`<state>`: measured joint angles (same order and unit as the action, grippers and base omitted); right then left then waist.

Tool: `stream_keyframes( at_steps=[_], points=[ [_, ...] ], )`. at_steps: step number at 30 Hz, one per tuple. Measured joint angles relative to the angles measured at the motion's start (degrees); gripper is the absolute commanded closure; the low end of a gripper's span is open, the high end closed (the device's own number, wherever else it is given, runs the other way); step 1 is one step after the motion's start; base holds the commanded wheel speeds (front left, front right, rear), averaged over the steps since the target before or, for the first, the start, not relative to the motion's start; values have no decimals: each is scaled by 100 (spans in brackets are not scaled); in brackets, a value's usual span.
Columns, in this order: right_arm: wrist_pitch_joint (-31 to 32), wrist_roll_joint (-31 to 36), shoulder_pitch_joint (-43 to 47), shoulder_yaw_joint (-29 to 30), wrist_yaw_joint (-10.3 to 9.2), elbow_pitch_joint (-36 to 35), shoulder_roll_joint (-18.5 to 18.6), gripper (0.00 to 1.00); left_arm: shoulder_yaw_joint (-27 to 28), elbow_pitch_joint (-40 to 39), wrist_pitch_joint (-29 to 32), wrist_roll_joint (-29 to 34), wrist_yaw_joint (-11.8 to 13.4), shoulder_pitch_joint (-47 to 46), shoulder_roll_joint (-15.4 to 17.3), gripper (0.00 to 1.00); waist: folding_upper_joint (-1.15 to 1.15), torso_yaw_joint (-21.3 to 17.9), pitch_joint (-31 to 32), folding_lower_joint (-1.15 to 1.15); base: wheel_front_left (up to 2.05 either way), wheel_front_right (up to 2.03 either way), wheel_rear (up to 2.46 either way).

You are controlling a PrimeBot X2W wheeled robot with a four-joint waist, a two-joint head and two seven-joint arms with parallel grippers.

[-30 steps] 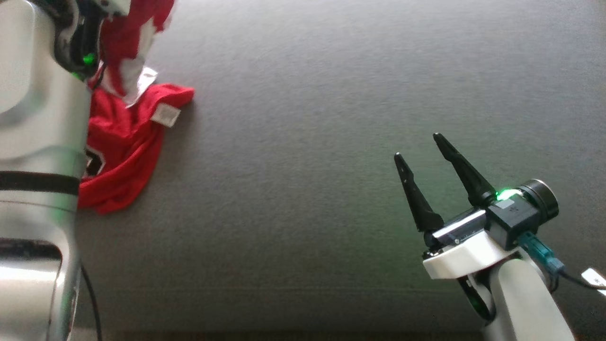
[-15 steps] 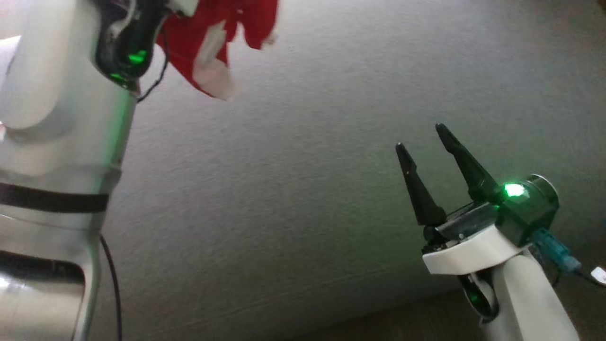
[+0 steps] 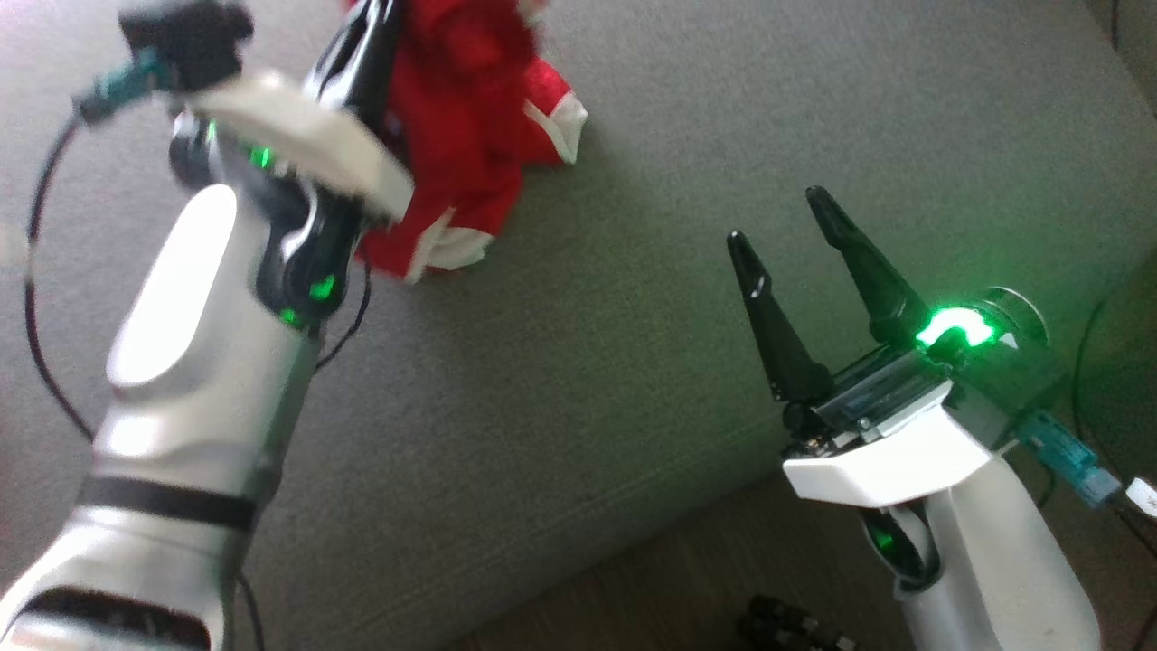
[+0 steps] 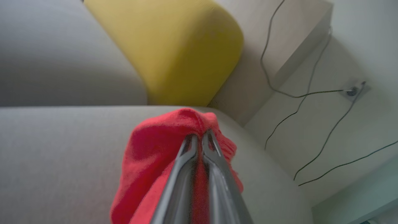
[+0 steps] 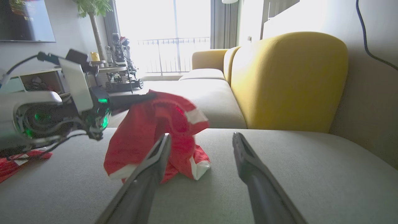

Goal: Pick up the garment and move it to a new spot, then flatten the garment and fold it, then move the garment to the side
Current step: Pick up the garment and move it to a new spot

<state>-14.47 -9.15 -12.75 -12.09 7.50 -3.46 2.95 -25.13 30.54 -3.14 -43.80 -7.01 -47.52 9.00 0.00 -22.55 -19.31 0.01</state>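
Two grippers we are watching, left gripper pinching blurred red garment at eleven o'clock, tips buried in cloth, right gripper standing wide at four o'clock

A yellow backrest rises behind the grey seat

Red white-trimmed garment bunched, hanging, hem touching sofa.

There are two tools, the left tool and the right tool, one red garment with white trim, one further red cloth at the right wrist frame's lower left, one sofa, and one potted plant at its upper left.
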Motion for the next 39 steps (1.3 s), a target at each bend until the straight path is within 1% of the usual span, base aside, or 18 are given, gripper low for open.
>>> stream_keyframes(
  at_steps=[4,8,9,11,14,16,18,23,28,35,39],
  points=[
    [0,19,-2,-109,0,1,0,0,53,548,-433,32,46,315,80,100,0,-88,-223,0,0,0,0],
    [0,130,-3,-158,0,4,0,0,198,827,-834,26,46,417,98,100,0,39,-240,0,0,0,0],
    [0,164,-3,-174,0,7,0,0,218,860,-907,27,47,427,98,63,0,95,-220,0,0,0,0],
    [0,218,-1,-197,0,12,0,0,280,861,-1032,41,70,521,89,0,0,216,-167,0,0,0,0],
    [0,312,15,-190,0,48,0,0,346,813,-1098,223,109,818,87,0,0,423,-61,-1,0,0,0],
    [0,374,44,-172,0,98,0,0,369,636,-1116,390,158,1095,59,0,0,577,21,-1,0,0,0],
    [0,450,66,-170,0,171,1,0,554,250,-1116,589,254,1420,-18,0,0,741,115,-1,0,0,0],
    [0,570,119,-246,0,280,1,0,1005,-871,-1141,1358,363,2306,-293,0,0,1122,424,-1,0,0,0],
    [0,612,422,-303,0,409,1,0,1310,-1642,-1151,2012,422,3377,-538,0,0,1419,790,-2,0,0,0],
    [0,716,727,-174,0,504,1,0,1349,-2397,-1152,2449,528,4255,-606,0,0,1807,1221,-2,0,0,0],
    [0,773,918,-42,0,532,1,0,1280,-2763,-1155,2609,824,4565,-605,0,0,2034,1365,-2,0,0,0]
  ],
)
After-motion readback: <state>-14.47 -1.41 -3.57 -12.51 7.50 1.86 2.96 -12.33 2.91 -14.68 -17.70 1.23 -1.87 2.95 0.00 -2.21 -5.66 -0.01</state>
